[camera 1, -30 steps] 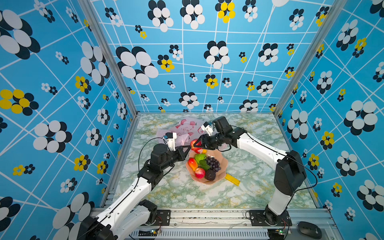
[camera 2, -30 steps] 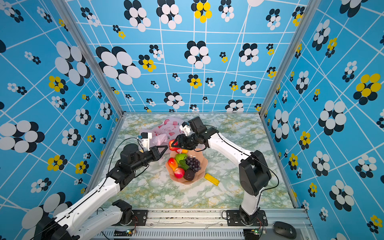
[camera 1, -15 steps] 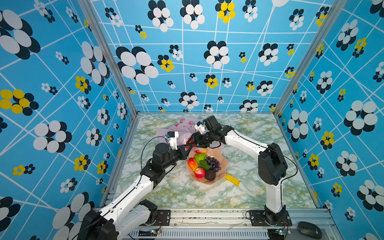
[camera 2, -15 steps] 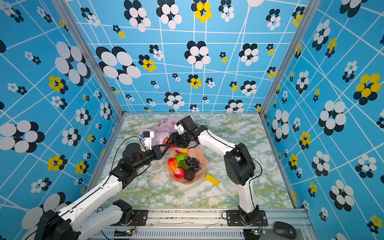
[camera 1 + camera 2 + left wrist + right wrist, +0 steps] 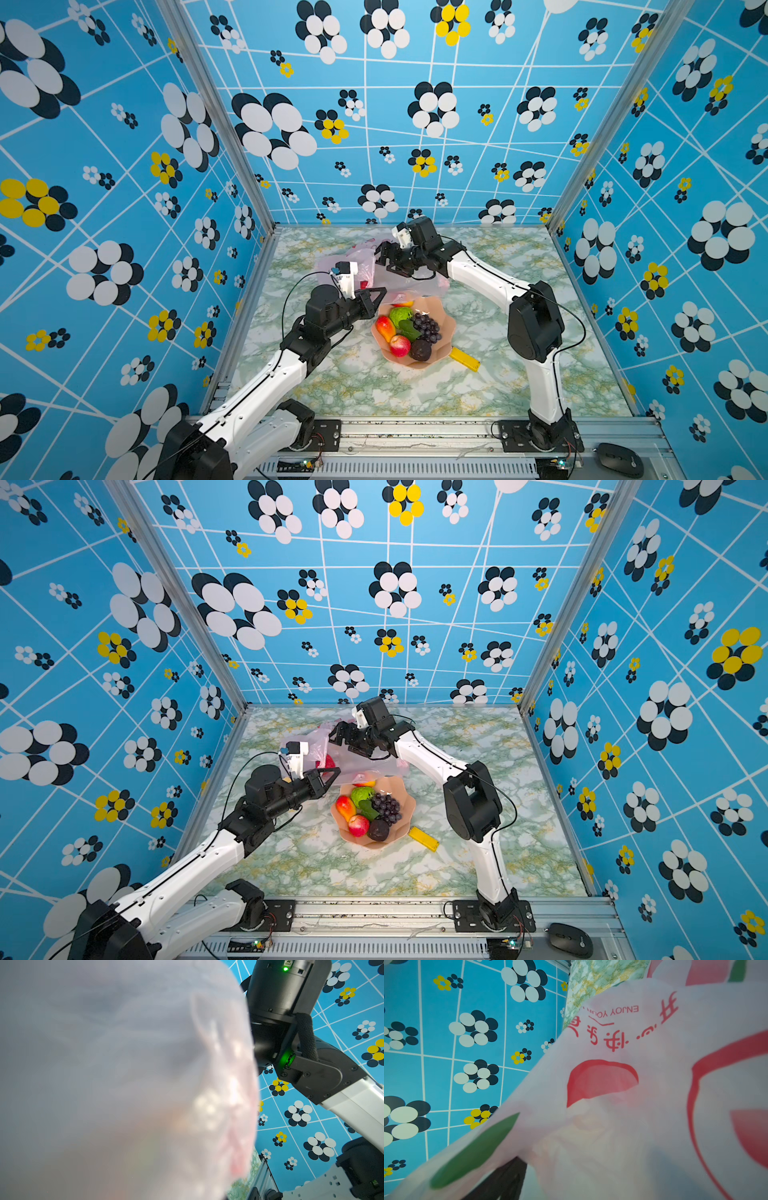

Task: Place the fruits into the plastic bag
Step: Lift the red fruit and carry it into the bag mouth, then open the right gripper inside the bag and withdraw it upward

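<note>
pink see-through plastic bag (image 5: 409, 282) is slumped on the counter (image 5: 374, 386) just behind the plate (image 5: 446, 332), with one side hoisted up near the left arm. left fingers (image 5: 372, 296) are pinched together, and as far as i can tell they've got the bag's edge. my guess is that's to hold the mouth up and open so stuff can get dropped in. right fingers (image 5: 382, 257) hang over the raised part of the bag and look spread apart with nothing between them. they're tiny in both top views though, so take that loosely. most of the fruits (image 5: 384, 328) aren't in yet: the green one (image 5: 400, 316), grapes (image 5: 426, 326), red apple (image 5: 400, 345) and dark plum (image 5: 420, 350) all sit on the plate. a yellow block (image 5: 465, 359) lies just beside the plate and looks like no part of this. now the annoying bits: the left wrist camera is smothered in blurry plastic, so no fingers to see there. the right wrist view is mostly printed bag, with a sliver of one dark finger. there's a red blob (image 5: 326, 761) showing through the bag, fruit or print, can't tell. an orange-yellow bit (image 5: 405, 303) at the plate's far rim is half tucked under the bag.
</note>
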You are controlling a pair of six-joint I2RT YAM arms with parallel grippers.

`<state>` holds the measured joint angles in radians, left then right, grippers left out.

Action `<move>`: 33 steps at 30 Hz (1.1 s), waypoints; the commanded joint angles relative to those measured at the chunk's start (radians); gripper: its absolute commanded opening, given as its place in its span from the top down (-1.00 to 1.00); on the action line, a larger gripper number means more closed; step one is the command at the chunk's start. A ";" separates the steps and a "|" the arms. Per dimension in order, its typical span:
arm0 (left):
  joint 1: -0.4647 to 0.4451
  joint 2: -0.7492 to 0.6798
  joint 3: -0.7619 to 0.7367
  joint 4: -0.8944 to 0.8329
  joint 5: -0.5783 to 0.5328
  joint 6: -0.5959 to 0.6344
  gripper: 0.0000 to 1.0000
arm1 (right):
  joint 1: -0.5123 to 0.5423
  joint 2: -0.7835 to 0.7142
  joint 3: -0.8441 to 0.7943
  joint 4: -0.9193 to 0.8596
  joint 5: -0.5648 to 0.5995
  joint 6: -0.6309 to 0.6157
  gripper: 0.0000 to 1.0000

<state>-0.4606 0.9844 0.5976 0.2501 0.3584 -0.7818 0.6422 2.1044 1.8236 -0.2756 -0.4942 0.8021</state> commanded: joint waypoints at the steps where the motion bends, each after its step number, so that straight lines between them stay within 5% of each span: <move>1: -0.003 -0.014 0.038 -0.033 0.004 0.024 1.00 | -0.027 -0.043 -0.045 0.021 0.021 0.003 -0.85; 13: 0.000 -0.086 0.017 -0.078 0.036 0.004 1.00 | -0.170 -0.202 -0.184 -0.025 0.092 -0.086 -0.91; 33: -0.002 -0.140 -0.014 -0.123 0.021 -0.011 0.99 | -0.257 -0.293 -0.086 -0.196 0.159 -0.218 -0.99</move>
<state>-0.4603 0.8707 0.6003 0.1371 0.3740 -0.7872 0.3920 1.8725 1.6993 -0.4206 -0.3710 0.6270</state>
